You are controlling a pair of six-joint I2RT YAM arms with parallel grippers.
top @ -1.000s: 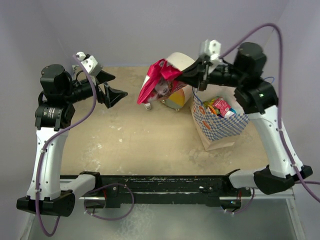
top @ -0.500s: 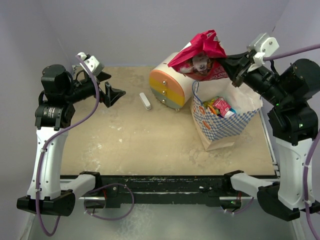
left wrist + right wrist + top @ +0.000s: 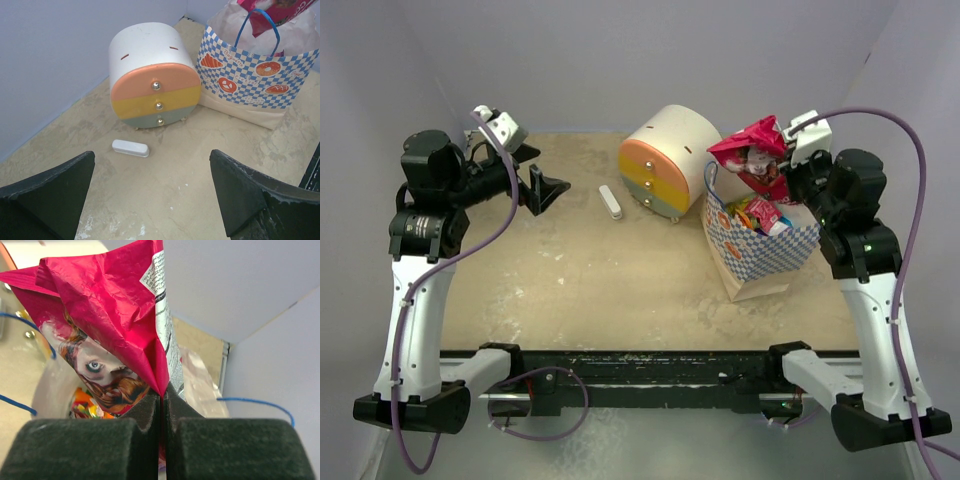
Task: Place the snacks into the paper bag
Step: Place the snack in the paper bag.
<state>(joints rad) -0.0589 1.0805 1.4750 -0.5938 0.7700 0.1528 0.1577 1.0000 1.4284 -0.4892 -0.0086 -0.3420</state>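
- Only the right wrist view shows the grip. The right gripper point(image 3: 162, 407) has its black pads pressed together on the bottom edge of a crinkled pink packet point(image 3: 105, 315) printed with a face.
- Only the top view shows the whole layout. The paper bag point(image 3: 765, 255) stands on the right of the table point(image 3: 620, 290), with other snacks point(image 3: 760, 213) already inside it.
- The left wrist view shows the left gripper point(image 3: 152, 155) with its fingers wide apart and nothing between them. It faces the cream drawer unit point(image 3: 150, 85), the white stick point(image 3: 130, 148) and the bag's checkered side.
- The pink packet sticks out leftward from the pinched fingers, over the far part of the bag's open mouth.
- Half a second ago the packet was higher and further left, near the drawer unit; now it is lower, over the bag. The left arm is unchanged.
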